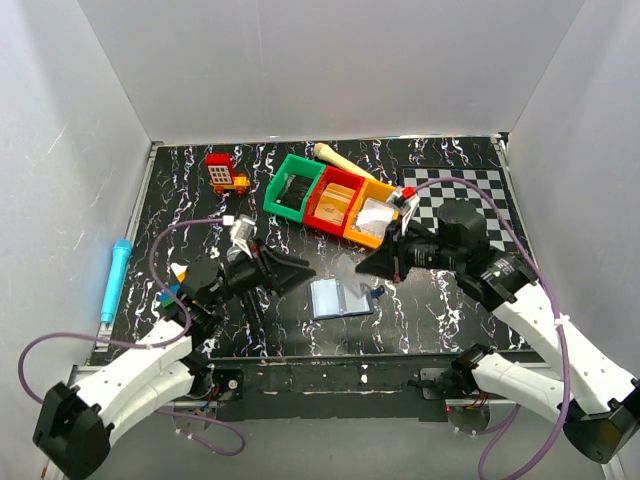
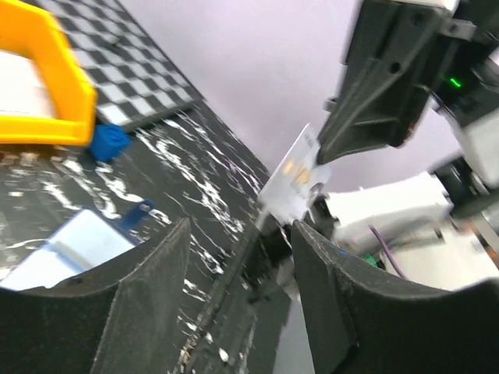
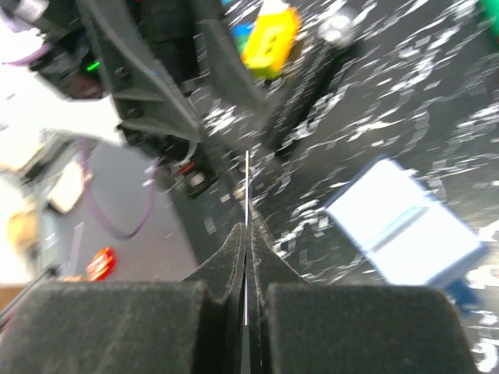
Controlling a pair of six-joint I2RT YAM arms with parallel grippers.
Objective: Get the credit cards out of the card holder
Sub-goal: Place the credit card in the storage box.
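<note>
Near the card holder point(image 1: 340, 298), right claw point(image 3: 246, 230) clamps a credit card point(image 2: 296, 183); left claw point(image 2: 242, 226) apart.

A black tabletop point(image 1: 290, 328) veined with white marbling is seen from above, enclosed at the back and both sides by plain white panels point(image 1: 330, 70) under soft, even light, with a black-and-white checkerboard patch point(image 1: 475, 190) set into the upper right of the surface.

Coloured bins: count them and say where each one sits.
3, in a touching row at the table's far middle: green bin leftmost, red bin in the centre, orange bin rightmost beside the checkerboard mat. None looks hidden.
</note>
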